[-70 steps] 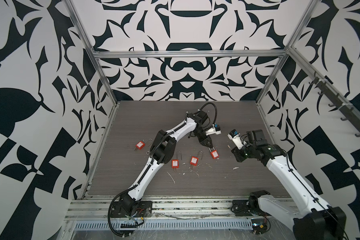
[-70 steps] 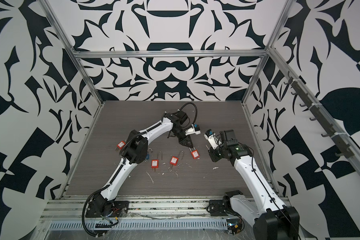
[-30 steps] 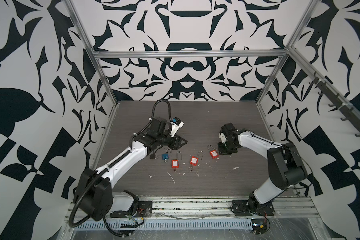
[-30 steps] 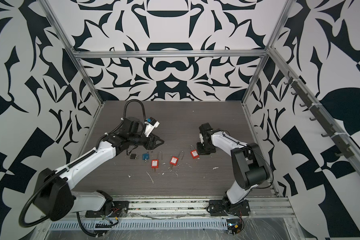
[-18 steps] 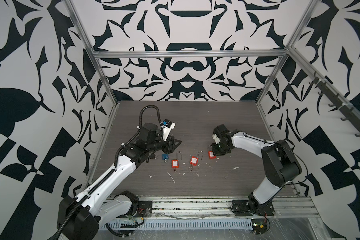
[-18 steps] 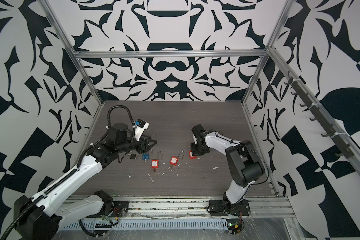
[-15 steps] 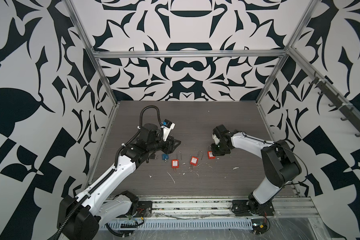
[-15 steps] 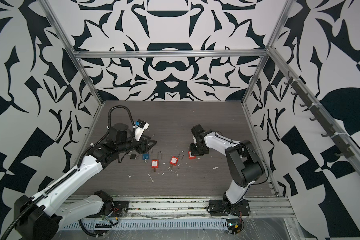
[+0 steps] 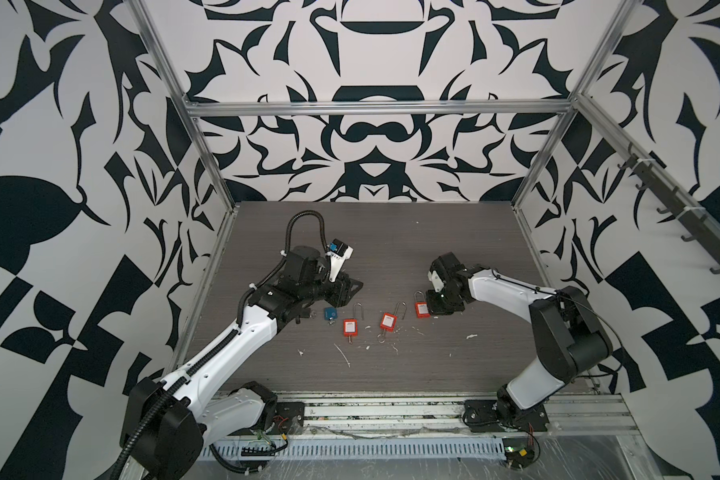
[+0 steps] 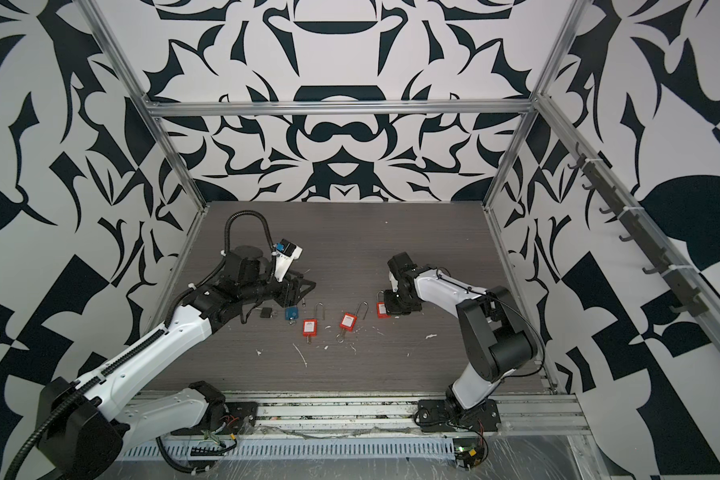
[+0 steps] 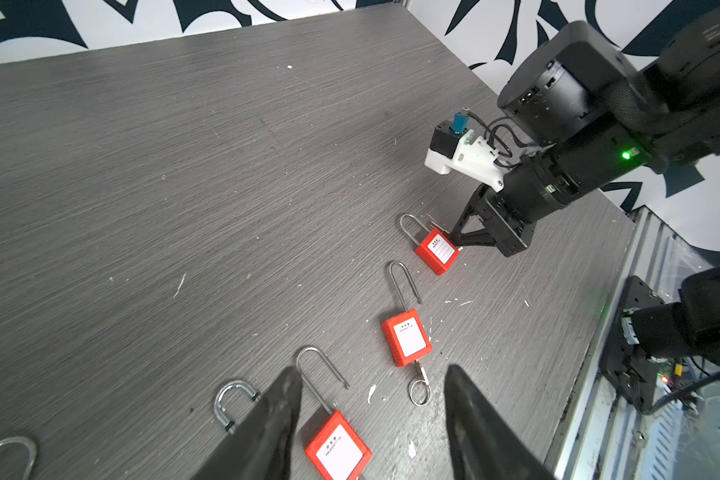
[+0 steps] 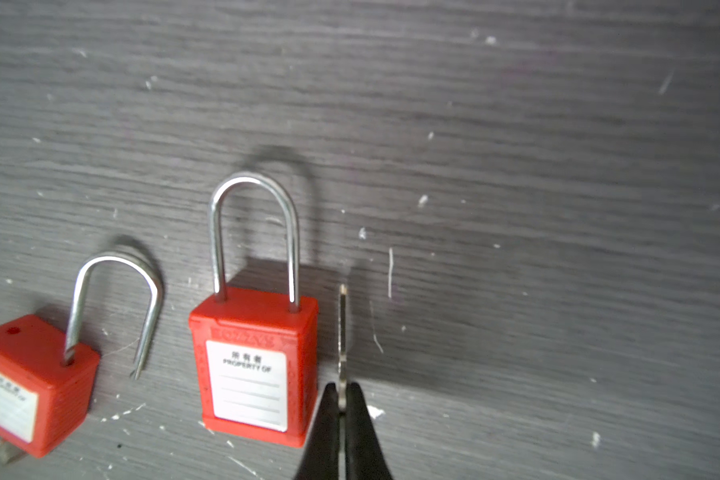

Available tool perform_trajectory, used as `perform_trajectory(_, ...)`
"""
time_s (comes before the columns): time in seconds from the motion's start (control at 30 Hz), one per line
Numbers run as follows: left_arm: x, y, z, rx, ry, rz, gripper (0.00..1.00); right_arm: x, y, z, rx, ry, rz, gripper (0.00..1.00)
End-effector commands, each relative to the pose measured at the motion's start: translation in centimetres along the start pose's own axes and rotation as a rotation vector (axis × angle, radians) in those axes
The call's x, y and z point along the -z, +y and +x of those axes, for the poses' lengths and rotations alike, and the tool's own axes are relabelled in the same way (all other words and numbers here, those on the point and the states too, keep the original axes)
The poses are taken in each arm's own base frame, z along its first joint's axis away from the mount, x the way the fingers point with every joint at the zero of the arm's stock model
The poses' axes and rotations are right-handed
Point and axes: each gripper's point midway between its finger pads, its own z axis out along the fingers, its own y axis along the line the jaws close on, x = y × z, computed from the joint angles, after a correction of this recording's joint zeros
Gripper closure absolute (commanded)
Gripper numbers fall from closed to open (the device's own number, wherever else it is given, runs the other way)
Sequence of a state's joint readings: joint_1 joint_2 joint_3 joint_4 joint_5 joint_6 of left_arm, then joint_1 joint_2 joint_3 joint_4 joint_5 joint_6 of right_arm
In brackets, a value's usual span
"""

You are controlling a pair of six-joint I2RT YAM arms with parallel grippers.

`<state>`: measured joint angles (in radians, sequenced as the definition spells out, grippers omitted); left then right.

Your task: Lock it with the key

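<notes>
Three red padlocks lie in a row on the grey table. The right one (image 12: 254, 365) (image 9: 421, 308) has its shackle down in the body. My right gripper (image 12: 341, 390) (image 9: 432, 305) is low beside it, shut on a thin metal key (image 12: 342, 328) whose blade runs along the padlock's side, outside the body. The middle padlock (image 11: 406, 338) has an open shackle and a key ring (image 11: 418, 390) at its base. My left gripper (image 11: 371, 370) (image 9: 348, 286) hovers open over the left red padlock (image 11: 337, 449), holding nothing.
A blue padlock (image 9: 330, 313) and a small black one (image 10: 267, 312) lie left of the red row, near my left arm. White flecks (image 9: 344, 355) are scattered on the table. Aluminium rails (image 9: 391, 411) run along the front edge, and patterned walls close the sides.
My left arm has swung back to the left and now hovers by the left padlocks. My right gripper has edged left to the right red padlock's side.
</notes>
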<state>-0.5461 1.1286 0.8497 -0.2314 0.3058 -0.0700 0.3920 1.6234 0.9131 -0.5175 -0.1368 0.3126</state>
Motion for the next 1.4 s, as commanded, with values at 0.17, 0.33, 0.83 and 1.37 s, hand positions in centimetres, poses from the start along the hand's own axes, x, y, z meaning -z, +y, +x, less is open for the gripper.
perform_trajectory(0.17, 0.2, -0.3, 0.3, -0.077, -0.031, 0.016, 0.39, 2.8, -2.2, -1.8, -0.006, -0.109, 0.066, 0.64)
perform_trajectory(0.33, 0.3, -0.4, -0.3, -0.091, -0.042, 0.015, 0.39, 5.5, -2.2, -2.8, -0.077, -0.171, 0.057, 0.52)
perform_trajectory(0.83, 0.2, 1.3, -2.6, -0.140, -0.156, -0.082, 0.28, 7.8, 7.3, 0.0, -0.322, -0.093, 0.126, 0.40)
perform_trajectory(1.37, 1.9, 3.2, -1.3, -0.055, -0.204, -0.202, 0.05, 1.4, 14.7, -0.1, -0.336, 0.019, 0.027, 0.35)
